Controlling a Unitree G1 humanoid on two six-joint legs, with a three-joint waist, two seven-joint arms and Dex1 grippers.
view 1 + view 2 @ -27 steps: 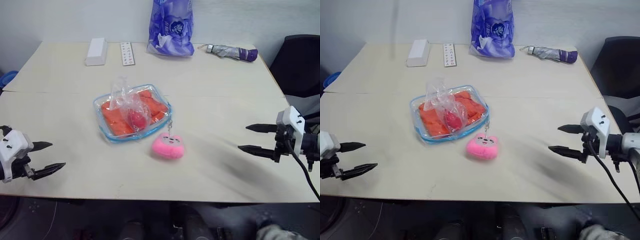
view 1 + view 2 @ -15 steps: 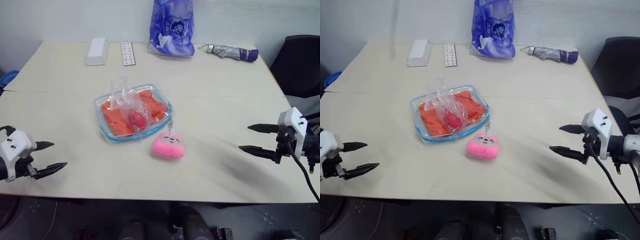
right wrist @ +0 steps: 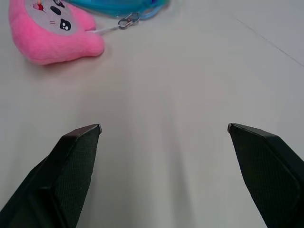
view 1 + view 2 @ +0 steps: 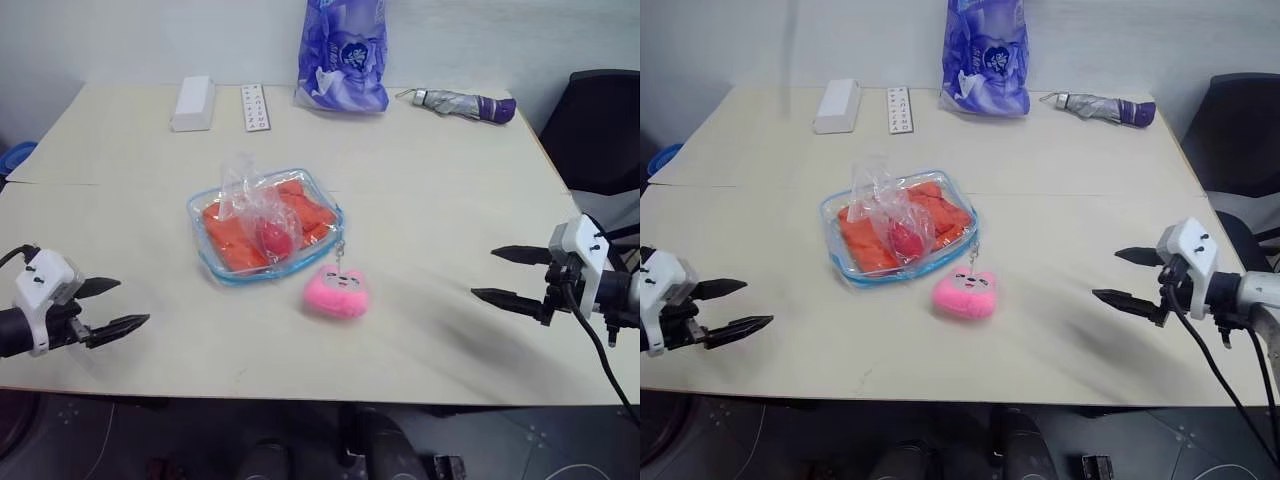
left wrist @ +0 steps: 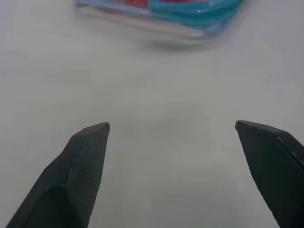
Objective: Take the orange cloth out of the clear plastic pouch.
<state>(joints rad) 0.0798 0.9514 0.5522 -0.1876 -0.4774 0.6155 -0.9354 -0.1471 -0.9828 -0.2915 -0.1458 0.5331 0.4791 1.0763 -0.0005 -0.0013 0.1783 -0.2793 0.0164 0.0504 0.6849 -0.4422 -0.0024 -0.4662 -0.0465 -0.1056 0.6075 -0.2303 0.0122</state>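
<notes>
Orange cloth (image 4: 232, 238): inside the clear pouch (image 4: 264, 226), flat on the table (image 4: 430, 180) near its middle, blue edging closed all round as far as can be told. On top of the pouch, a crinkled thin bag (image 4: 252, 205) with a small red item inside. Tethered by a short chain at the near corner, a pink fluffy charm (image 4: 337, 291), just beside the pouch.

Left gripper (image 4: 111, 306): low over the near left edge of the table, fingers spread wide, empty, well apart from the pouch. Right gripper (image 4: 509, 275): over the near right side, fingers likewise spread wide, empty, well apart from pouch and charm, pointing inward.

Step in hand, by judgement: the approach, nothing yet touched.

Next, probably: clearing the crinkled bag off the top, then pinning the pouch with one gripper and working the opening with the other. Zip side hard to make out from here.
</notes>
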